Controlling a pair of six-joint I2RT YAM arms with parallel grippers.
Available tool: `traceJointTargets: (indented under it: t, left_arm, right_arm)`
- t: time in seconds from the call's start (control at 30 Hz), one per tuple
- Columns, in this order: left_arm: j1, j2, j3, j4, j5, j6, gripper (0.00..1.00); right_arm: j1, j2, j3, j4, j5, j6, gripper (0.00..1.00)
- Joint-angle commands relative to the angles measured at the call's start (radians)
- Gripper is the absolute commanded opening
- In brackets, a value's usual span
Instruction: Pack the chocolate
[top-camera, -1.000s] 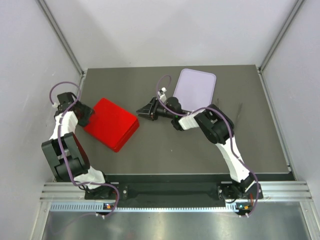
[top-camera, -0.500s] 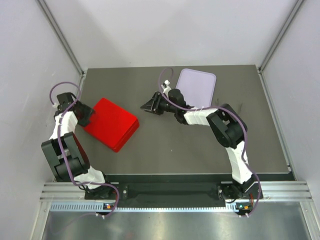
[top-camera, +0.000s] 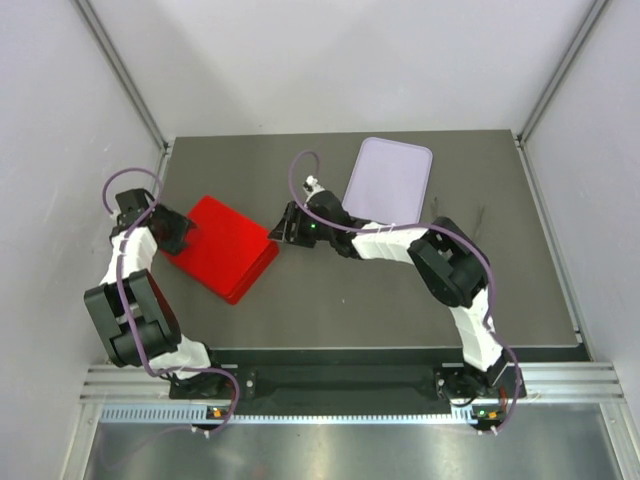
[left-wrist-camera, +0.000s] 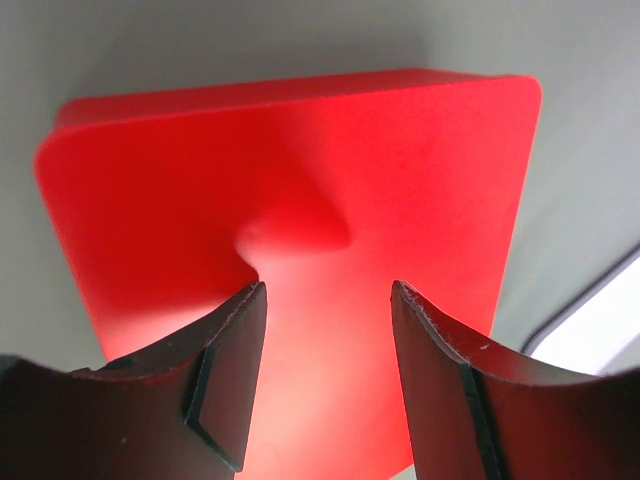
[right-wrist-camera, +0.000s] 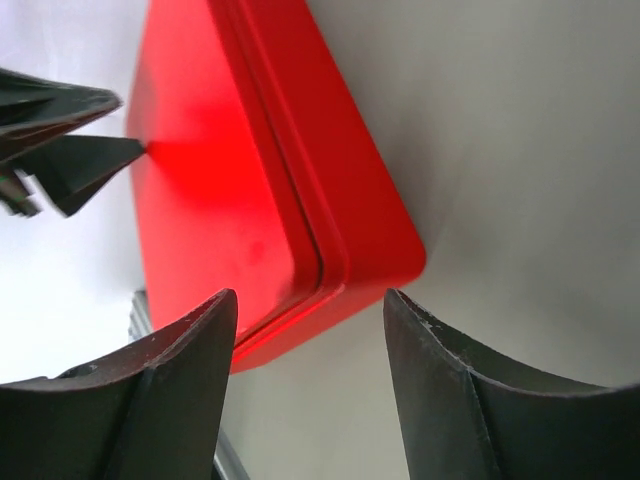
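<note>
Little travel has been made by the right gripper (top-camera: 284, 231): already close to the red box (top-camera: 225, 250) a second ago, it is still just beside the box's right corner, jaws apart, nothing held. At the far-left edge the left gripper (left-wrist-camera: 328, 292) is set, jaws likewise apart. No chocolate is seen; with the lid (right-wrist-camera: 230, 200) on, its heading and long axis cannot be told. Lid seating seems in hand, so a squared approach to that corner is called for. Farthest back, a lavender tray (top-camera: 392, 175) is laid.
</note>
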Motion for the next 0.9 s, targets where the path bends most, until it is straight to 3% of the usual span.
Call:
traceJointTargets:
  t: [0.0,0.13,0.5,0.7,0.87]
  left_arm:
    - [-0.003,-0.034,0.002,-0.007,0.058,-0.015,0.58]
    - [-0.005,-0.031,0.054,-0.033,0.056,0.000,0.58]
    - [-0.003,0.011,0.210,-0.117,-0.255,0.119,0.57]
    - [-0.003,0.070,0.249,-0.161,-0.352,0.149,0.55]
    - [-0.015,0.084,0.158,-0.111,-0.288,0.114,0.51]
  right_arm:
    - [0.024,-0.077,0.051,-0.074,0.106,0.023,0.60]
    - [0.049,-0.091,0.039,-0.077,0.155,0.092,0.60]
    - [0.090,-0.088,0.023,-0.065,0.217,0.183,0.61]
    - [0.093,-0.081,0.023,-0.062,0.215,0.177,0.61]
    - [0.093,-0.066,0.019,-0.056,0.220,0.184,0.60]
